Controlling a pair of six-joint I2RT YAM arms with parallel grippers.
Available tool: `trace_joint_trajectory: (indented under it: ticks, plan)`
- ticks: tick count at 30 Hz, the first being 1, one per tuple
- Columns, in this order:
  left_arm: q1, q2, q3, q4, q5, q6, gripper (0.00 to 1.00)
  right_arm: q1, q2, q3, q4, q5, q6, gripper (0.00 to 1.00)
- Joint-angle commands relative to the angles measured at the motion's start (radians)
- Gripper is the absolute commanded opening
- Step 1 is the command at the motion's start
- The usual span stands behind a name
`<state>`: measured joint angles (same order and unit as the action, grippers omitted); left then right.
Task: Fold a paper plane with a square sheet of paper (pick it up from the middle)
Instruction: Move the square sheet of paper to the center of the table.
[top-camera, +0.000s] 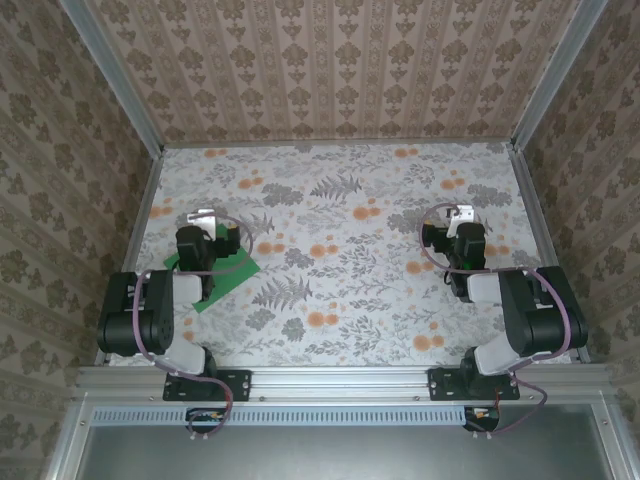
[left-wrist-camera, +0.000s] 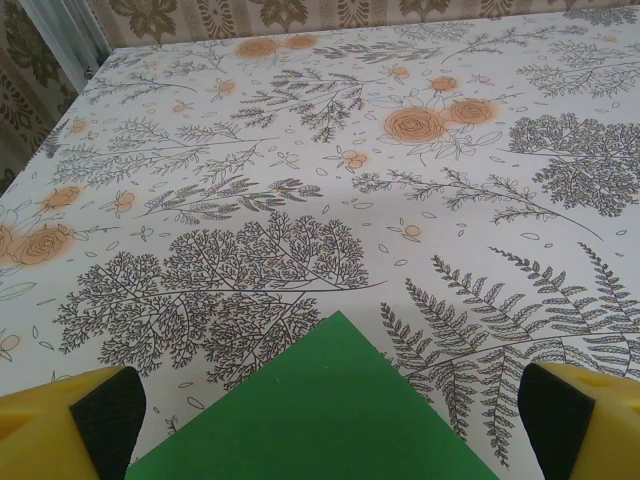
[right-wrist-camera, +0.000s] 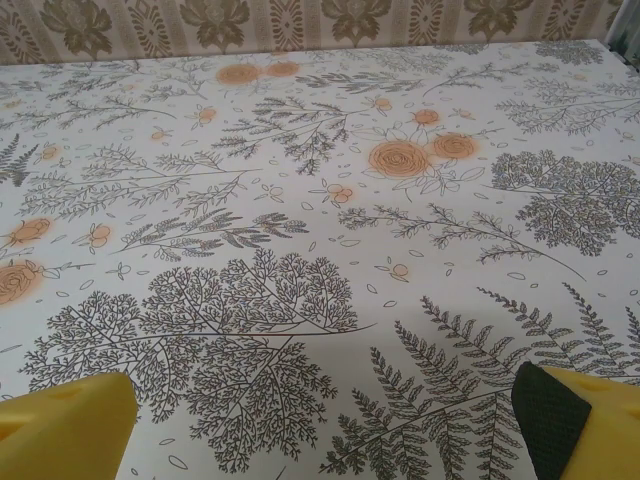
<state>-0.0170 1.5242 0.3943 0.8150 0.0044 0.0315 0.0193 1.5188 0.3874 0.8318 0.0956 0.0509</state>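
Observation:
The square sheet of paper (top-camera: 232, 276) is bright green and lies flat on the left part of the floral table, turned like a diamond. My left arm covers part of it. In the left wrist view one sharp corner of the paper (left-wrist-camera: 325, 390) points away from me, and no crease shows on it. My left gripper (top-camera: 204, 219) (left-wrist-camera: 330, 425) hangs open just above that corner, with its yellow fingers (left-wrist-camera: 60, 425) wide apart on either side. My right gripper (top-camera: 460, 216) (right-wrist-camera: 325, 425) is open over bare tablecloth on the right, far from the paper.
The table (top-camera: 340, 200) has a floral cloth and is boxed in by patterned walls (top-camera: 330, 70) at the back and on both sides. Aluminium rails (top-camera: 340, 378) run along its edges. Both arm bases sit at the near edge.

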Motion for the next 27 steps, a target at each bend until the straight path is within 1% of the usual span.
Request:
trace_joint_trajectory:
  ticks: [1,22,25,27]
  plan:
    - [0.003,0.01,0.018,0.016,0.004,0.022,1.0,-0.005,0.011,0.019,0.029,-0.022,-0.011,1.0]
    - [0.006,0.006,0.014,0.022,0.007,0.021,1.0,-0.005,0.011,0.02,0.026,-0.025,-0.011,1.0]
    - [0.006,-0.006,0.005,0.032,-0.014,0.012,1.0,-0.005,0.003,0.015,0.032,-0.013,-0.008,1.0]
    - [0.006,-0.035,0.0,0.021,-0.033,0.002,1.0,-0.005,-0.037,0.009,0.015,0.01,-0.001,1.0]
